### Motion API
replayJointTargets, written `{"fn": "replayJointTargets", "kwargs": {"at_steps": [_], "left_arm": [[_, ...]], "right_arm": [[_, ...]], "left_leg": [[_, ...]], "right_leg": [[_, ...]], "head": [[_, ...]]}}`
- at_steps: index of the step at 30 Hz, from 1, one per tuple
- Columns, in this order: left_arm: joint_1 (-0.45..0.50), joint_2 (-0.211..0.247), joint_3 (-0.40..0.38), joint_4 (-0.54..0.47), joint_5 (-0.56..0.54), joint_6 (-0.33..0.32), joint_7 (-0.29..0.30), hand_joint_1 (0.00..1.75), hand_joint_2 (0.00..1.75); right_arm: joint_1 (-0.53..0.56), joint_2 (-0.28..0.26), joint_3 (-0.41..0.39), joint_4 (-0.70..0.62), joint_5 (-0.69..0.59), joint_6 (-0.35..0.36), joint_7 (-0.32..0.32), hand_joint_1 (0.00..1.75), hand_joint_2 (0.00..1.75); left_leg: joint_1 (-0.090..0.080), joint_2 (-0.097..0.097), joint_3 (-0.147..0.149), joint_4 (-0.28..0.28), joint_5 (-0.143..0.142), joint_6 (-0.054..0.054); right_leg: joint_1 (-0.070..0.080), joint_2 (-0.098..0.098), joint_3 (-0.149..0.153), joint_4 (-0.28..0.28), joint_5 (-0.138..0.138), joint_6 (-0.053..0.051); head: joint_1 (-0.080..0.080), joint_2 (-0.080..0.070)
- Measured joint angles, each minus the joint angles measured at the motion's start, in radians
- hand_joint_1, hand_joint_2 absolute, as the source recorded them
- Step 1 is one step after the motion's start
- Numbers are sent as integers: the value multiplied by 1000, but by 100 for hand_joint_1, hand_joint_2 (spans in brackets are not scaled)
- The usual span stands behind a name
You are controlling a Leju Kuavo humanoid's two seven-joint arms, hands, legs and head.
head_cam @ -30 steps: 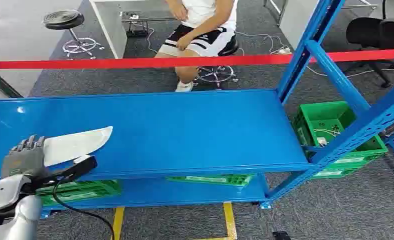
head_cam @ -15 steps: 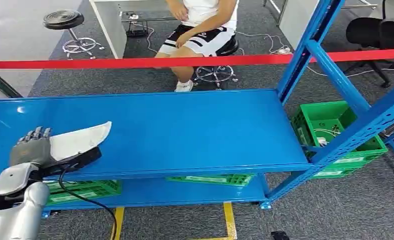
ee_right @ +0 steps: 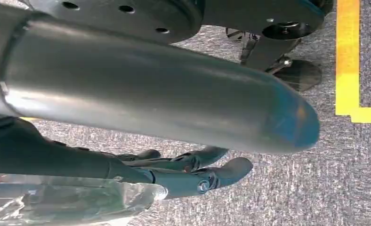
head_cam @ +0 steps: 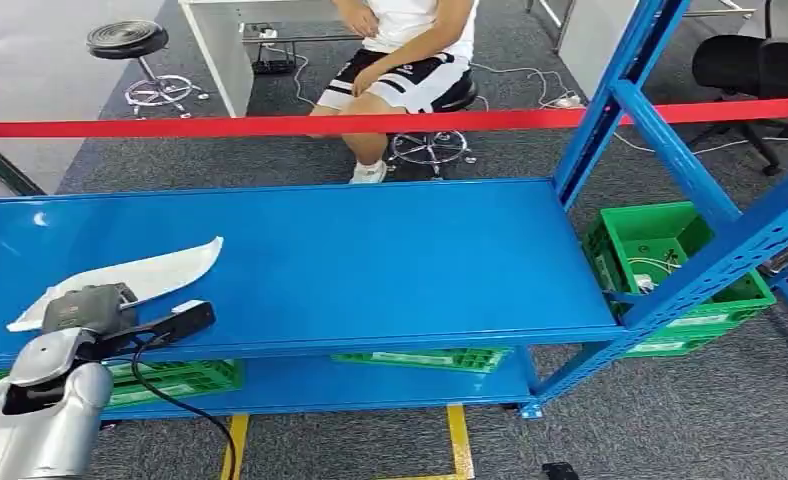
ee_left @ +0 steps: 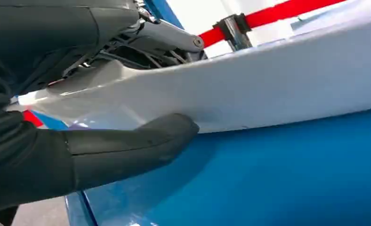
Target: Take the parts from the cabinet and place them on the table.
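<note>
Head view, lower left: your left hand [head_cam: 82,308] holds the white part [head_cam: 160,270], thumb under and fingers over, so it lies flat on the blue shelf [head_cam: 390,260]. Your right hand [ee_right: 193,172] hangs with fingers loosely curled, holding nothing

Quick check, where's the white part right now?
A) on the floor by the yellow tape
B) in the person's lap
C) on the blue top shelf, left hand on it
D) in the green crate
C: the white part lies on the blue shelf, and the left wrist view shows the left hand gripping its near end.
</note>
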Motion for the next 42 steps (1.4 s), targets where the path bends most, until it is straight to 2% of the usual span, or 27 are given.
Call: {"fn": "replayJointTargets", "kwargs": {"at_steps": [6,13,19,22,25,26,27,29,31,32,33,35,36,37,38,39,40,41,42], "left_arm": [[-22,-5,15,14,-1,18,-21,175,175],[-15,-47,62,-10,2,75,-131,175,175],[32,-83,59,-117,6,122,-196,175,175],[61,-87,31,-191,62,162,-228,175,175],[100,-90,-12,-277,134,172,-262,175,175],[115,-92,-32,-304,144,174,-265,175,175],[130,-92,-49,-325,153,178,-266,175,175],[161,-92,-82,-371,165,198,-269,175,175],[190,-91,-123,-420,163,225,-272,175,175],[204,-91,-149,-443,155,243,-274,175,175],[217,-86,-171,-461,152,263,-277,175,175],[249,-75,-207,-491,136,302,-280,175,175],[268,-68,-230,-503,134,322,-280,175,175],[285,-60,-250,-511,132,338,-281,175,175],[298,-50,-268,-519,132,349,-281,175,175],[309,-42,-280,-525,125,361,-281,175,175],[318,-37,-292,-531,117,376,-281,175,175],[330,-28,-303,-538,111,394,-281,175,175],[344,-19,-317,-548,101,415,-281,175,175]], "right_arm": [[0,0,0,0,-2,0,-2,0,0],[0,0,0,0,-11,-3,-2,0,0],[2,0,-1,0,-18,-5,-6,0,0],[3,0,-2,0,-20,-5,-8,0,0],[4,0,-4,0,-23,-7,-8,0,0],[4,0,-4,0,-23,-7,-8,0,0],[4,0,-4,0,-24,-8,-8,0,0],[4,0,-5,1,-26,-9,-8,0,0],[5,0,-7,2,-30,-9,-12,0,0],[5,0,-10,2,-33,-8,-18,0,0],[5,0,-11,2,-39,-5,-27,0,0],[7,0,-16,3,-48,8,-51,0,0],[8,0,-20,3,-53,14,-60,0,0],[9,0,-23,3,-57,18,-65,0,0],[11,0,-26,4,-58,22,-68,0,0],[12,0,-28,4,-59,23,-70,0,0],[14,0,-29,4,-60,23,-71,0,0],[12,0,-29,4,-61,23,-71,0,0],[7,4,-29,6,-66,23,-72,0,0]], "left_leg": [[0,0,0,0,0,0],[0,0,0,0,0,0],[0,0,0,0,0,0],[0,0,0,0,0,0],[0,0,0,0,0,0],[-1,0,-1,3,-3,3],[-4,0,-3,8,-5,14],[-5,1,-4,8,-7,19],[-5,1,-2,-4,9,30],[6,6,6,-24,23,28],[7,7,6,-29,27,34],[9,9,3,-28,27,33],[9,11,1,-27,28,32],[11,12,-1,-26,30,30],[15,11,-3,-24,31,26],[19,12,-6,-21,32,22],[26,17,-10,-17,31,16],[31,17,-13,-8,29,6],[29,19,-16,-3,29,-6]], "right_leg": [[0,0,1,0,0,0],[0,0,1,0,0,0],[0,0,0,0,0,0],[0,0,0,0,0,0],[0,0,0,0,0,0],[-3,0,1,-3,1,1],[-5,1,1,-5,1,8],[-6,1,1,-5,2,11],[-6,2,4,-13,13,21],[-5,1,-7,-6,-1,24],[-2,0,-19,26,-36,28],[-10,-1,-70,168,-117,36],[-14,-1,-98,242,-148,41],[-17,-2,-112,285,-156,47],[-21,-2,-100,272,-138,54],[-26,-3,-66,215,-102,60],[-31,-9,-17,130,-62,69],[-38,-27,38,37,-31,80],[-29,-42,55,2,-69,88]], "head": [[0,0],[0,0],[0,0],[0,0],[0,0],[0,0],[-1,0],[0,0],[-1,0],[-1,0],[2,0],[4,0],[5,0],[5,0],[5,0],[5,0],[5,0],[6,0],[11,0]]}}
